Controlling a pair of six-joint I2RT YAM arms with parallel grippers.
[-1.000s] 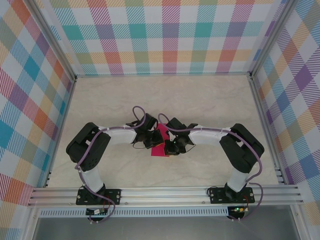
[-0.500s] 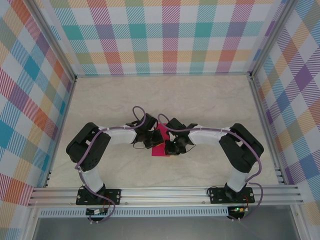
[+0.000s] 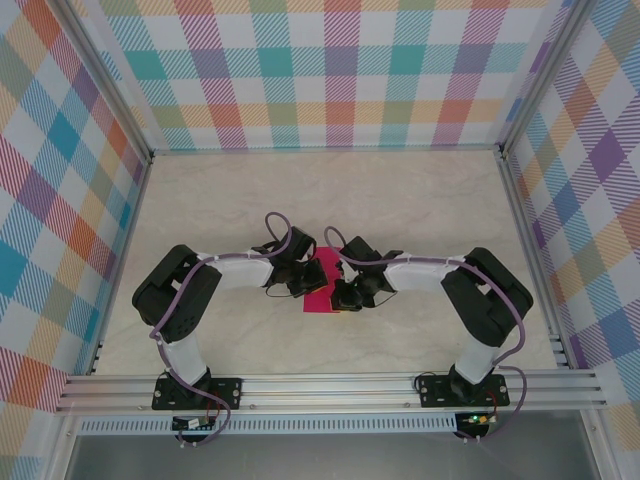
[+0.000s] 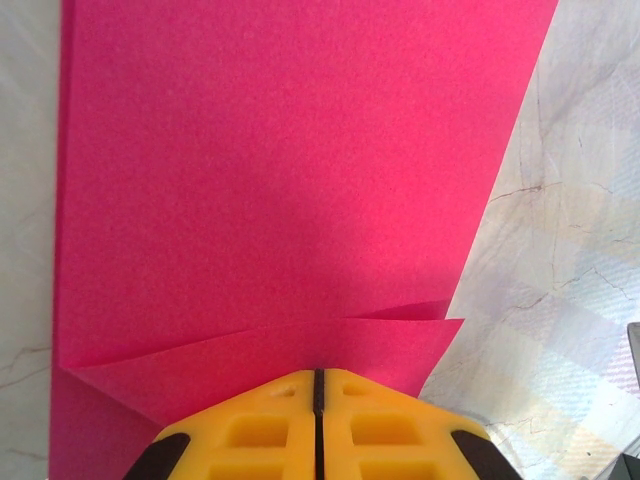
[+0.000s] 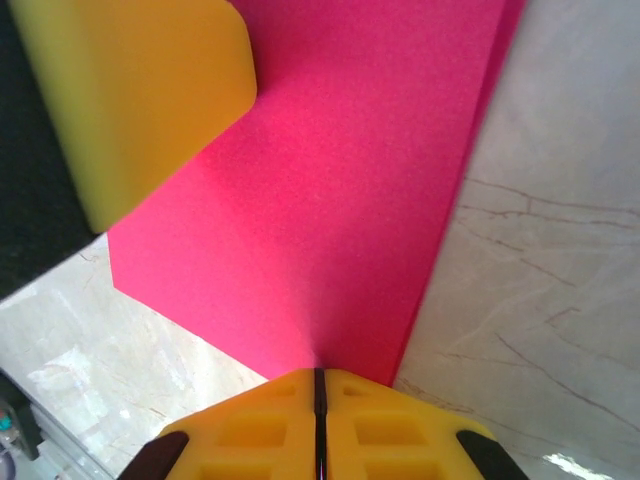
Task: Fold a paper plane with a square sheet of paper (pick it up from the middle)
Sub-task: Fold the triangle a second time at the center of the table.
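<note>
1. Left claw point(image 3: 305, 281) and right claw point(image 3: 341, 293) meet over a magenta sheet of paper point(image 3: 322, 300) on the marbled tabletop point(image 3: 400, 200), seen from overhead. The sheet lies between and beneath both.
2. Left claw point(image 4: 318, 378), in its wrist view, has its yellow fingers point(image 4: 385, 430) shut tight with no gap, their tips over the sheet point(image 4: 260, 180). The paper spreads flat ahead, and a slanted folded flap point(image 4: 300, 360) lies just ahead of the tips. Bare tabletop point(image 4: 560, 300) shows to the claw's right.
3. Right claw point(image 5: 318, 378), in its own view, is likewise closed at the sheet's point(image 5: 340, 220) near edge. Paper runs ahead and left, the other claw's yellow finger point(image 5: 140, 90) sits ahead-left, and the tabletop point(image 5: 540, 250) lies to the right. Whether either claw pinches the paper cannot be told.
</note>
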